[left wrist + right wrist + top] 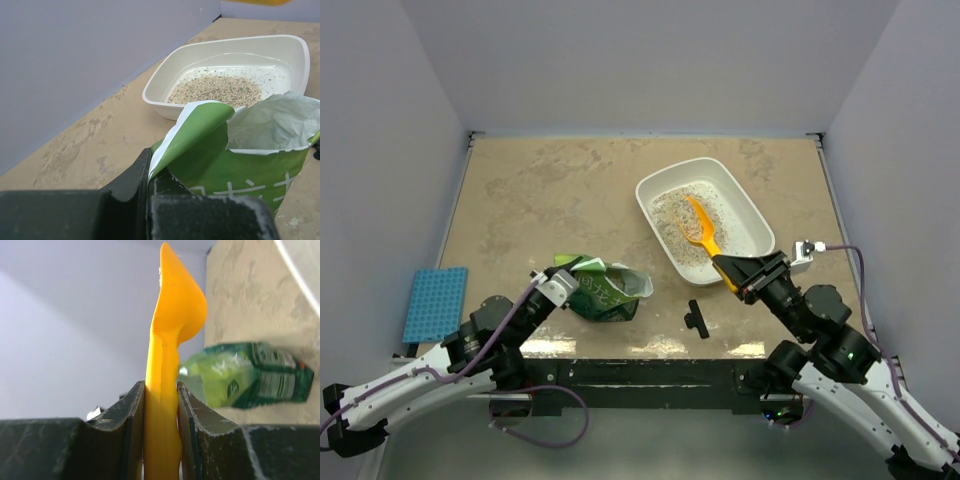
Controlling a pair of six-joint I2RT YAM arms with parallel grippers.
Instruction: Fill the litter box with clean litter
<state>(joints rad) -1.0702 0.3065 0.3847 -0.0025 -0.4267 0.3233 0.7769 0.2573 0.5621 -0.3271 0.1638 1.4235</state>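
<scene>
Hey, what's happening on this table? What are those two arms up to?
Two robot arms are filling a litter box. The left gripper is pinched shut on the open top edge of a crinkled green bag on the table. The right gripper grips an orange scoop by its handle, with the scoop's head over the box. Only a thin patch of litter covers part of the floor, so it is far from full.

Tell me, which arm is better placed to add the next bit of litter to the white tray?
Probably the right: the right gripper clamps the orange scoop, whose bowl is over the litter box. The left gripper only pinches the green bag, away from the box.
</scene>
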